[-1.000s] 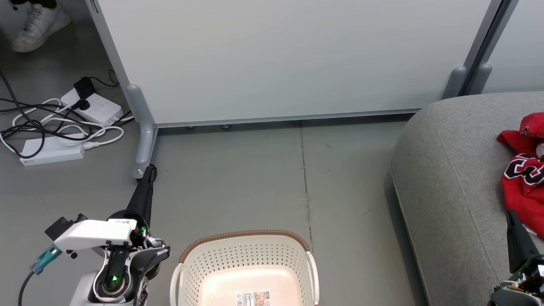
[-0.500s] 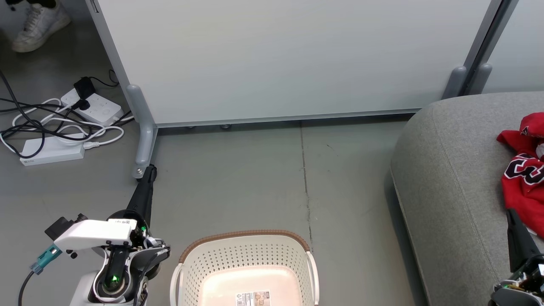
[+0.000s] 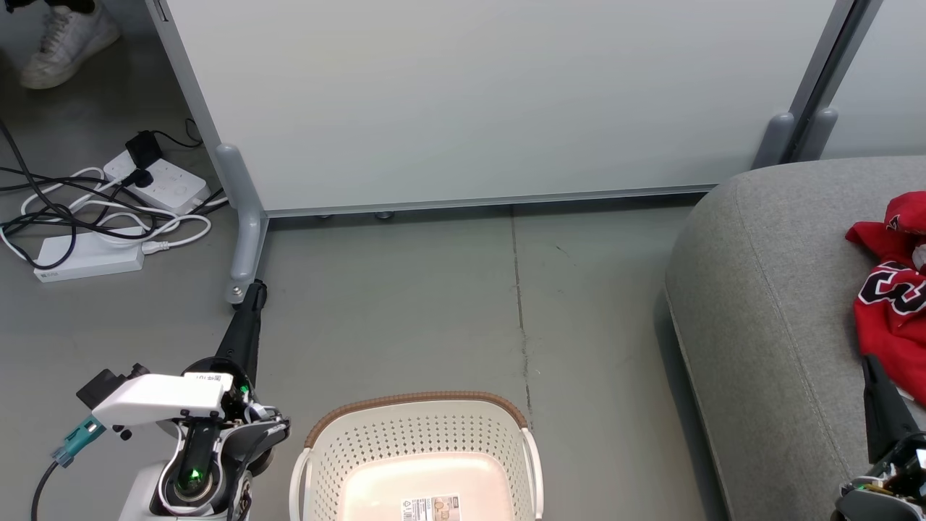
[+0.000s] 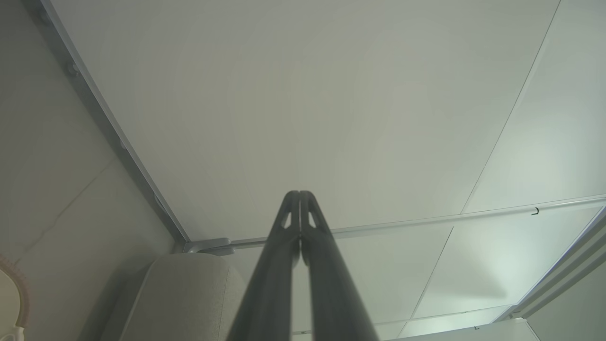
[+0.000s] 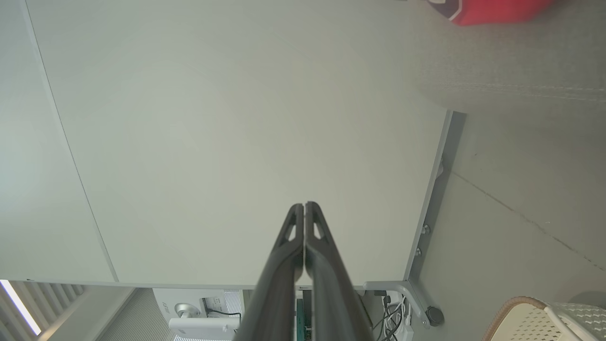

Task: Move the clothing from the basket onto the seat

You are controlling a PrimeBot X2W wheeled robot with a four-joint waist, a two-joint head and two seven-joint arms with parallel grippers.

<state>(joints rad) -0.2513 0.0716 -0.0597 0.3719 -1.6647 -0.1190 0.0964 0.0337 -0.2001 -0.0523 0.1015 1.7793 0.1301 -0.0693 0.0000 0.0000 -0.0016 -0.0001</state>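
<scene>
Item: clothing, red garments, are laid on seat, well to right of basket; basket floor, as far as seen, carries only a label (nr part cut off). Noted clenched w/ nothing held: left gripper, just left of basket, and right gripper, far to basket's right by seat. Transfer step is judged done; next move is thought to need only a check of basket's unseen part.
</scene>
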